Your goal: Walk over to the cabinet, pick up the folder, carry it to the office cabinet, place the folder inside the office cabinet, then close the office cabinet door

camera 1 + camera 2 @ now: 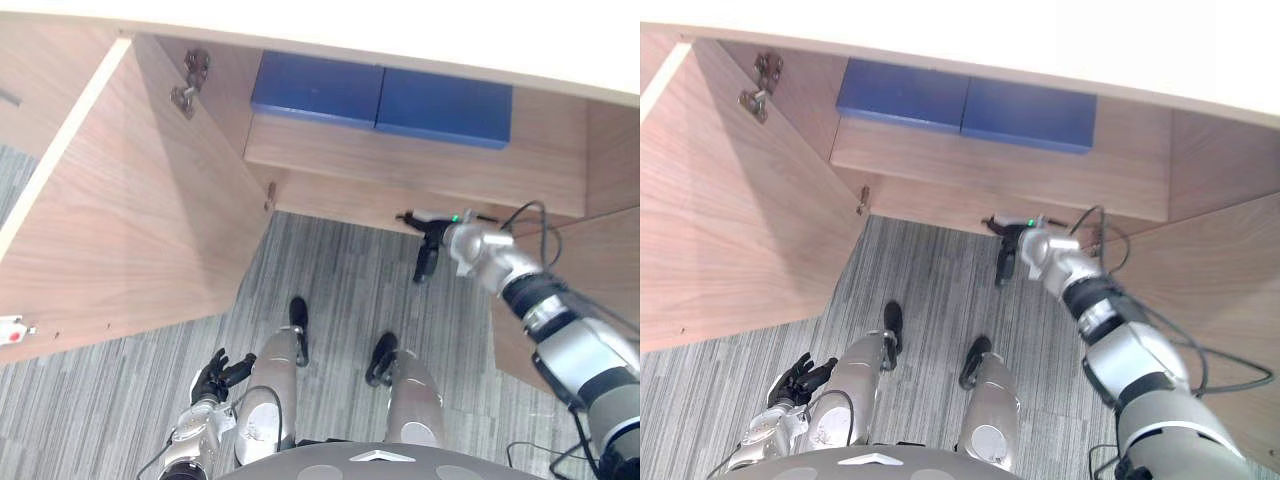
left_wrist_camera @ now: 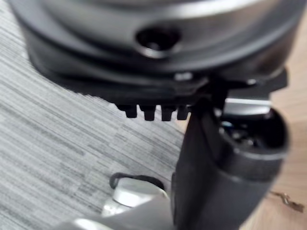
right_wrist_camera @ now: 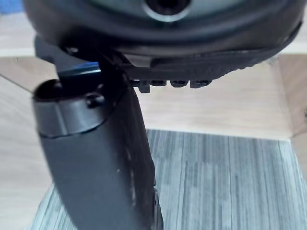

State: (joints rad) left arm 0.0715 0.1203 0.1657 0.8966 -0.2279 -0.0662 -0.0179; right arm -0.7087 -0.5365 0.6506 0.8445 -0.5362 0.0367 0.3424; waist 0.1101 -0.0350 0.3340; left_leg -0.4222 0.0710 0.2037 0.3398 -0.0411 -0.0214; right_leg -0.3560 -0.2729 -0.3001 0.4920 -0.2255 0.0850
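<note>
Folder: a blue folder (image 1: 372,97) is lying flat on a shelf inside the cabinet, in the upper middle of the frame, showing as two blue panels side by side.
Cabinet: the wooden cabinet (image 1: 420,165) is standing open across the top of the frame, its pale top edge running above the shelf.
Door: the left door (image 1: 130,210) is hanging wide open, filling the left side of the frame, with a metal hinge (image 1: 190,80) showing near its upper inner corner.
Right hand: the right hand (image 1: 430,245) is reaching in from the right toward the cabinet's lower front edge, right of centre, below the shelf and well apart from the folder; its fingers are pointing down loosely and holding nothing.
Left hand: the left hand (image 1: 215,375) is hanging low at the lower left of the frame, over the floor, fingers relaxed and spread, gripping nothing.
Floor: grey striped carpet (image 1: 340,270) is stretching from the cabinet's foot down to the bottom of the frame.
</note>
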